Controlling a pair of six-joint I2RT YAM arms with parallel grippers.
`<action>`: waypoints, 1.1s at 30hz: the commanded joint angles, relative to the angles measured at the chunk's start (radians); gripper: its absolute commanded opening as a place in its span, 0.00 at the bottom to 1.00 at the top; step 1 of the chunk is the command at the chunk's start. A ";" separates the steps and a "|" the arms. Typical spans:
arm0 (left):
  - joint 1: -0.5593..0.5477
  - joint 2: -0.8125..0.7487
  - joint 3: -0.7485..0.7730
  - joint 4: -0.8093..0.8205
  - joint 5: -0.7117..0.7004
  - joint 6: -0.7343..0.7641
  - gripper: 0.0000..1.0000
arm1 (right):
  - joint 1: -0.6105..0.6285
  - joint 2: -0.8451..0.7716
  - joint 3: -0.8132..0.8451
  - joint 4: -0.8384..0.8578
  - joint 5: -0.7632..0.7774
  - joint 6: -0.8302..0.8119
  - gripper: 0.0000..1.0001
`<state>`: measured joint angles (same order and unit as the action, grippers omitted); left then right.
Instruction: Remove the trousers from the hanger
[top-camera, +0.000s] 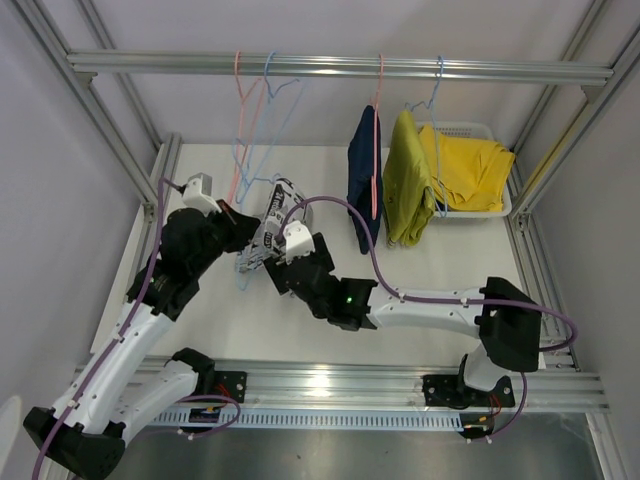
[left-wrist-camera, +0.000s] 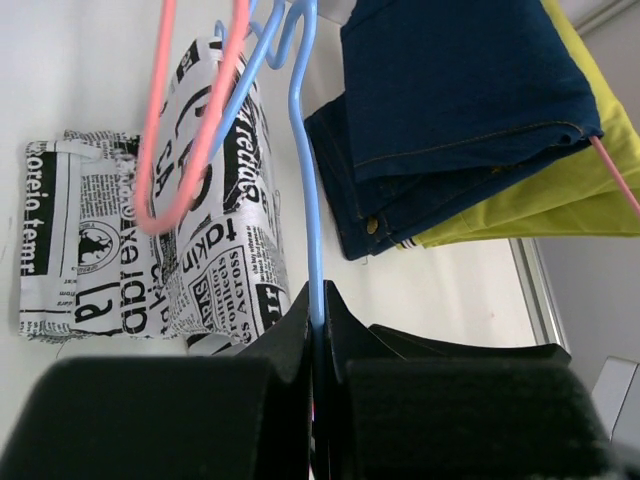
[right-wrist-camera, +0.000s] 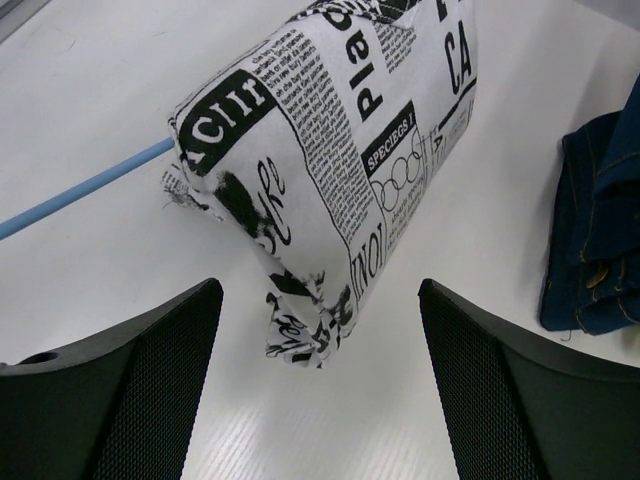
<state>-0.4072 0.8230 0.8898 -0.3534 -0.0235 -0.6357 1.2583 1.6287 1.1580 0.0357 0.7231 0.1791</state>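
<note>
A: Logged the surroundings first?
B: Did. Noted a metal rail (top-camera: 340, 68) across the top of the frame, a white table (top-camera: 440, 270) beneath, and a white basket (top-camera: 485, 212) at the far right corner. Saw an empty pink hanger (left-wrist-camera: 155, 110) dangling just beside the blue hanger (left-wrist-camera: 308, 200), crossing in front of the print trousers (left-wrist-camera: 120, 260) in the left wrist view.
A: Placed the print trousers?
B: Found them hanging folded over the blue hanger's bar, above the table, between the two grippers. Traced a blue wire up to the cloth's edge in the right wrist view, where it runs through the fold.
A: Checked the left gripper (left-wrist-camera: 315, 310)?
B: Found it clenched on the blue hanger's wire, with jaws pressed tight around it.
A: And the right gripper (right-wrist-camera: 320, 292)?
B: Found it spread wide and empty, with fingers (right-wrist-camera: 130, 380) either side of the trousers' near end, not touching the cloth.
A: Counted everything?
B: Counted four hangers hooked on the rail: two pink, two blue. Counted four trousers in view: the print pair on the first blue hanger, navy trousers (top-camera: 364, 175) on the second pink hanger (top-camera: 379, 100), olive trousers (top-camera: 405, 190) on the second blue hanger (top-camera: 438, 90) just beside, yellow trousers (top-camera: 475, 165) heaped in the basket. Noted both other hung pairs well to the right of the grippers. Counted one basket, one rail.
</note>
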 joint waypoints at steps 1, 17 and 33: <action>0.013 -0.035 0.020 0.059 -0.073 0.034 0.01 | -0.013 0.029 0.039 0.116 0.012 -0.043 0.84; 0.038 -0.008 0.038 0.054 -0.004 0.034 0.01 | -0.059 0.181 -0.008 0.395 0.082 -0.277 0.84; 0.045 -0.007 0.038 0.059 0.016 0.033 0.01 | -0.166 0.204 0.045 0.438 -0.005 -0.274 0.84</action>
<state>-0.3775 0.8265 0.8902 -0.3649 -0.0185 -0.6266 1.1187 1.8172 1.1515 0.3847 0.7238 -0.0898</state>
